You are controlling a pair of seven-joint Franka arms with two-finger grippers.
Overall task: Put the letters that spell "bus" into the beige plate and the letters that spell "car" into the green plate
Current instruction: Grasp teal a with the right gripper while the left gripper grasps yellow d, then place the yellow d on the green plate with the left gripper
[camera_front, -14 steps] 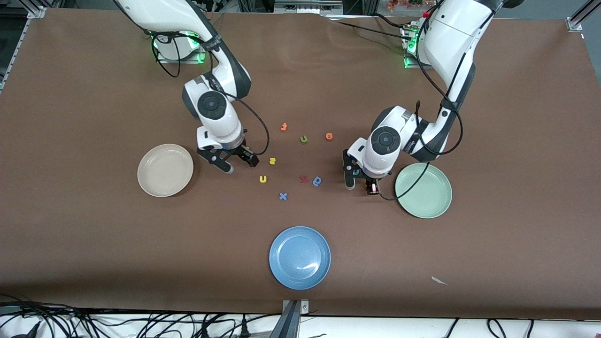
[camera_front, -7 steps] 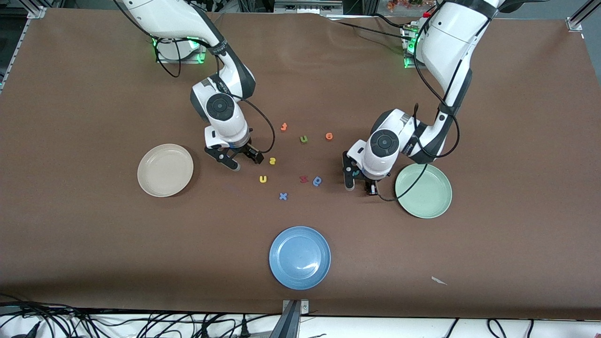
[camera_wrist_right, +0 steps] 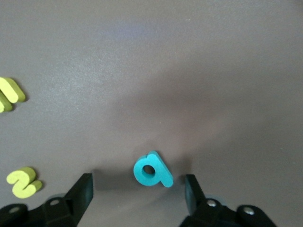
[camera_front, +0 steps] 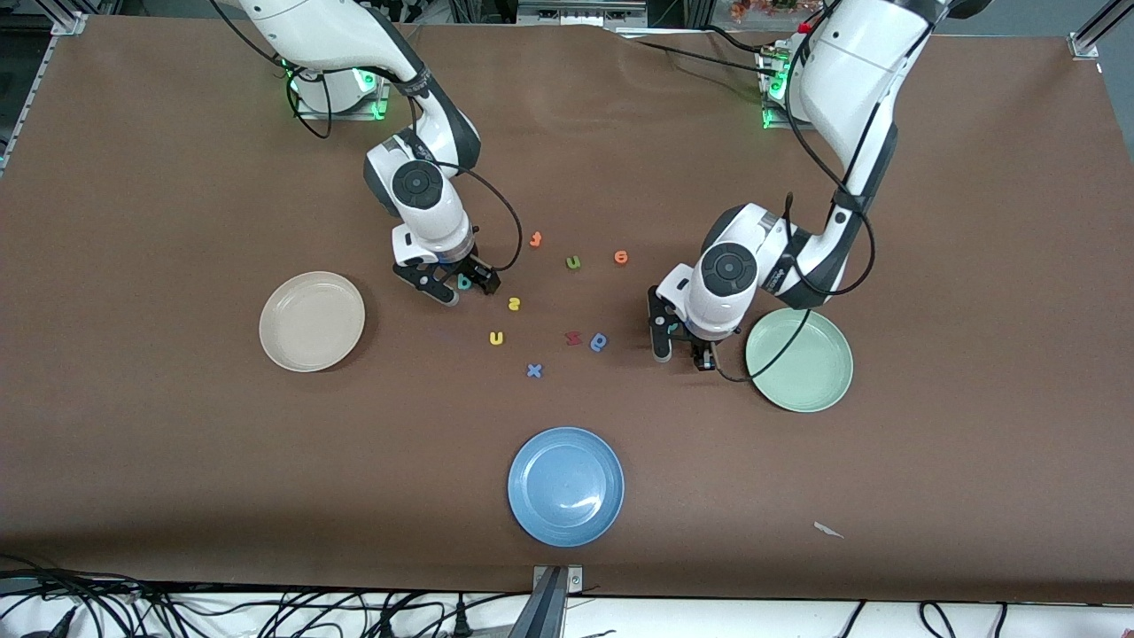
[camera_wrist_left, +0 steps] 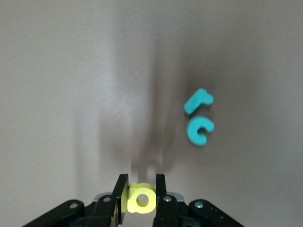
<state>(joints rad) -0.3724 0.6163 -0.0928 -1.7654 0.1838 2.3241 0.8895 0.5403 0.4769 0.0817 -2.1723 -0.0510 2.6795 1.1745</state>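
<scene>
- Nothing delivered so far: round cream-beige plate (camera_front: 312,321) and round pale mint-green plate (camera_front: 799,359) both bare; likewise the round blue plate (camera_front: 565,486), nearest the front camera
- Left gripper (camera_wrist_left: 141,198) pinching the small yellow foam "a" (camera_wrist_left: 141,200) between its pads, close beside the mint-green plate; teal foam "r" (camera_wrist_left: 199,101) and teal foam "c" (camera_wrist_left: 200,131) lying side by side on the brown tabletop (camera_front: 177,443) near that gripper, untouched
- Right gripper (camera_wrist_right: 138,189) low over the tabletop near the cream-beige plate, fingers spread to either side of the teal foam "b" (camera_wrist_right: 152,170); gaps showing on both sides, so no grip yet
- Yellow foam "s" (camera_front: 514,304) and yellow foam "u" (camera_front: 496,338) loose mid-table between the two arms; the "u" nearer the front camera
- Judged an opening stage: one letter of "car" in hand, one of "bus" about to be taken, all six yet to reach a plate
- Hard to make out: whether the pinched "a" is lifted or resting on the tabletop; from the front, the left wrist hiding most of the "a", "c" and "r"; a pale yellow-green letter (camera_wrist_right: 10,92) cut off at the edge of the right wrist view, not identifiable
</scene>
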